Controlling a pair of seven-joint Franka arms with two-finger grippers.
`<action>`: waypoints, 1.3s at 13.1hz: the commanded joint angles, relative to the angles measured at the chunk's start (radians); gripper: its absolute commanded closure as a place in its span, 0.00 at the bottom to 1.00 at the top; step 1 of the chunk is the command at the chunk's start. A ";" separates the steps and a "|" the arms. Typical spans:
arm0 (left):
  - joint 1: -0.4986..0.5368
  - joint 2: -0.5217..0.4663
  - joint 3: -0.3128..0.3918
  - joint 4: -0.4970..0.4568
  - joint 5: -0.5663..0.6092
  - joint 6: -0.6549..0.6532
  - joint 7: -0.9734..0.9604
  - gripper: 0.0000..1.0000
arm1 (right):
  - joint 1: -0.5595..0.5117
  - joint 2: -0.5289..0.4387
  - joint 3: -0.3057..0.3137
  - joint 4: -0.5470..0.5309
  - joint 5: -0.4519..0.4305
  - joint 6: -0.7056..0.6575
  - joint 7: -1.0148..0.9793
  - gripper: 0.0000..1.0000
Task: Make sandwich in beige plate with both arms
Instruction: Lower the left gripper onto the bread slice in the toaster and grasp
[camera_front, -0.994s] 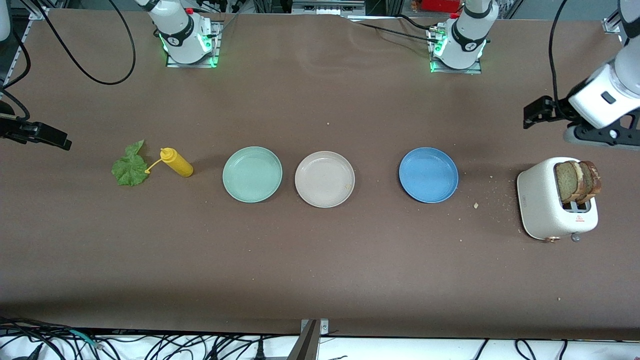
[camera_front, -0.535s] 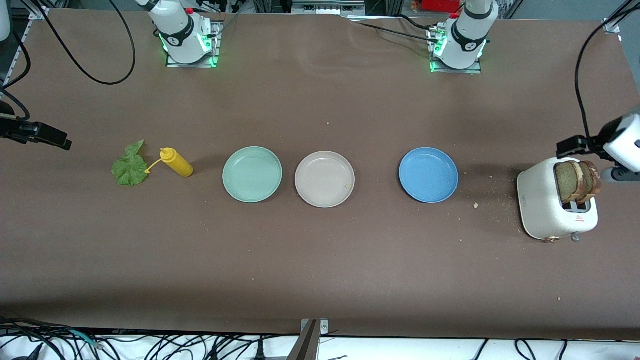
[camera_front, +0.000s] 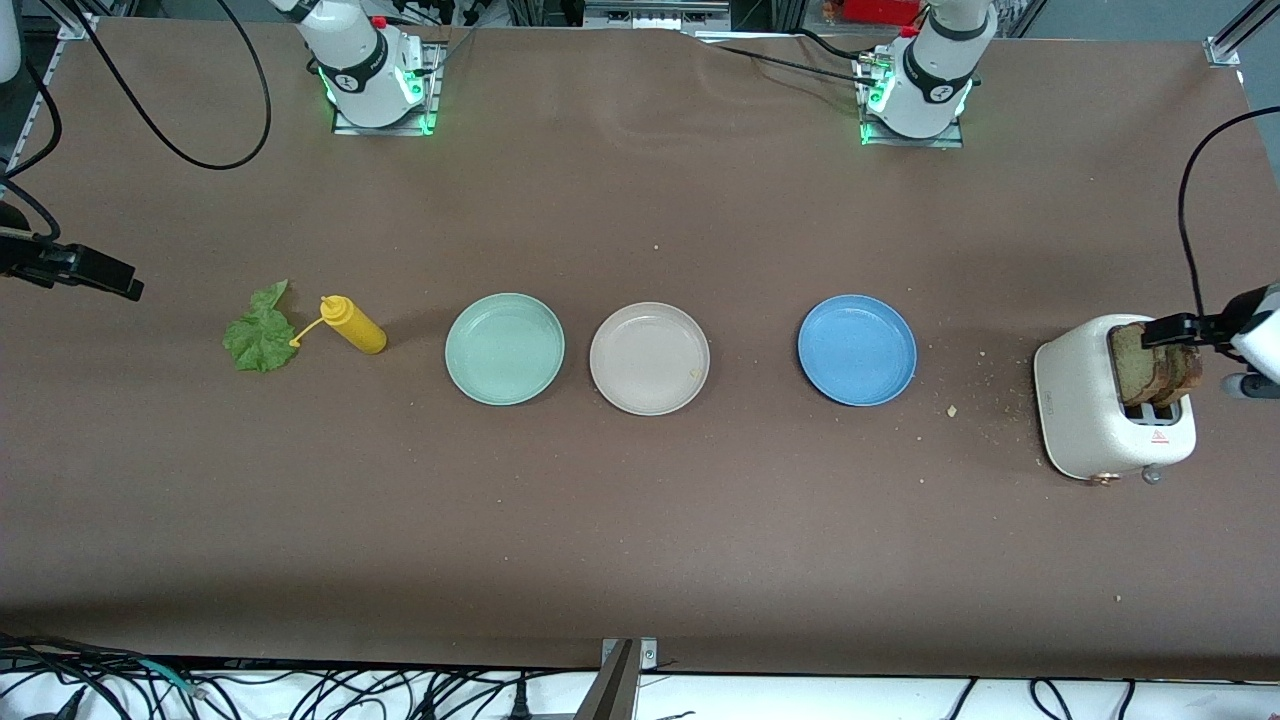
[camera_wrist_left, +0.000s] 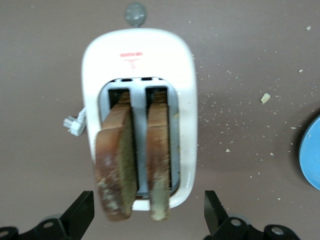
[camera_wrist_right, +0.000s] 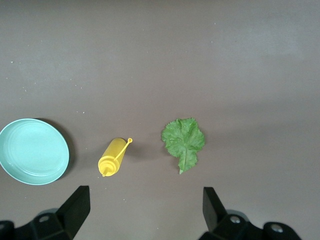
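Left gripper (camera_wrist_left: 149, 212) hangs low with fingers spread; right gripper (camera_wrist_right: 145, 212) likewise, higher.

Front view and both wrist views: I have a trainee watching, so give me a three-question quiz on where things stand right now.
1. True or false: the beige plate already holds bread.
2. Multiple choice: the left end effector is over
A. the blue plate
B. the toaster with its two toast slices
C. the lettuce leaf
3. Fill in: the yellow squeeze bottle lies between the lettuce leaf and the ____ plate.

Key: 1. False, it is bare apart from a crumb. 2. B, open above the slices. 3. Mint-green. The right end effector waits, open, above the lettuce leaf and bottle.
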 joint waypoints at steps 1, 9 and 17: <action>-0.008 -0.044 -0.043 -0.021 0.033 0.005 -0.020 0.02 | -0.006 -0.004 -0.004 0.003 0.021 -0.011 -0.028 0.00; 0.021 -0.026 -0.040 -0.115 0.062 0.123 -0.023 0.19 | -0.006 -0.004 -0.004 0.001 0.023 -0.011 -0.028 0.00; 0.032 -0.035 -0.037 -0.035 0.081 0.020 -0.016 1.00 | -0.006 -0.004 -0.004 0.001 0.021 -0.013 -0.028 0.00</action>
